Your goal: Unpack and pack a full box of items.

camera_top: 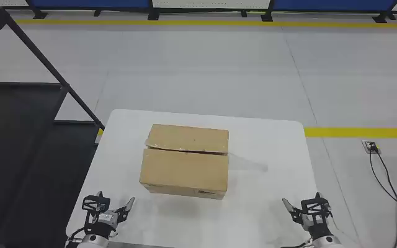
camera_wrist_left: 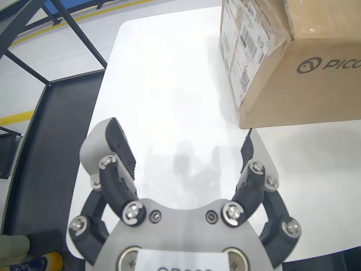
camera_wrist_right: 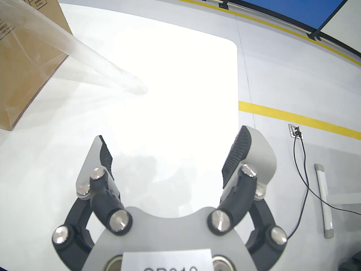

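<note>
Sitting near the middle of the white table (camera_top: 267, 198), the cardboard box (camera_top: 186, 161) lies with its long sides running left to right and its top flaps folded down, the seam between them crossing the lid closer to the far edge. The left gripper (camera_top: 109, 202) hangs over the near left corner of the table, its fingers spread wide with nothing between them. In the left wrist view the same gripper (camera_wrist_left: 180, 131) has bare tabletop between its ribbed black pads (camera_wrist_left: 120, 145), and the box (camera_wrist_left: 296, 71) stands just beyond and to the right of it, apart from the fingers. A printed label (camera_wrist_left: 245, 43) covers the box's left end. The right gripper (camera_top: 307, 204) hangs over the near right corner of the table, also spread wide and empty. From its own wrist camera the right gripper (camera_wrist_right: 172, 136) again frames only white table, with the box (camera_wrist_right: 25, 52) farther off to the left. A clear plastic strip (camera_wrist_right: 98, 66) slopes from the right side of the box down to the tabletop, where its tip touches. A black metal frame (camera_top: 43, 68) stands left of the table, and a yellow floor line (camera_top: 350, 132) runs off to the right, near a floor socket (camera_top: 370, 146) with a black cable (camera_wrist_right: 304, 170).
</note>
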### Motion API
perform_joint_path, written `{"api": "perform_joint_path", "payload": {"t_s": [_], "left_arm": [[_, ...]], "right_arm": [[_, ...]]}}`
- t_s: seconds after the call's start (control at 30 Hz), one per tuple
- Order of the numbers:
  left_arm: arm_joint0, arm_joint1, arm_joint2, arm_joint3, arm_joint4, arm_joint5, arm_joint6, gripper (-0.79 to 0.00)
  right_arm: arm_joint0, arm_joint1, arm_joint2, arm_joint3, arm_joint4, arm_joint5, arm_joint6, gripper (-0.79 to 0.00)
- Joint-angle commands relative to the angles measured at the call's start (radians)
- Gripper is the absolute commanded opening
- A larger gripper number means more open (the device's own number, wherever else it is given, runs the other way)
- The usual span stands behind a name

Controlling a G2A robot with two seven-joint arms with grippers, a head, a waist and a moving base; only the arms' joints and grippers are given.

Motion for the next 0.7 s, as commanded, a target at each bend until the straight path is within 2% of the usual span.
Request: {"api": "perform_joint_path", "payload": {"t_s": [0.0, 0.47, 0.67], "left_arm": [[0.0, 0.0, 0.0, 0.0, 0.0, 0.0, 0.0, 0.0], [-0.003, -0.001, 0.001, 0.001, -0.01, -0.003, 0.002, 0.0], [-0.028, 0.0, -0.048, 0.0, -0.104, -0.077, 0.043, 0.0]], "right_arm": [[0.0, 0.0, 0.0, 0.0, 0.0, 0.0, 0.0, -0.001], [0.001, -0.001, -0.009, -0.008, 0.001, -0.019, -0.003, 0.0], [0.001, -0.002, -0.04, -0.113, -0.011, -0.079, 0.021, 0.0]]}}
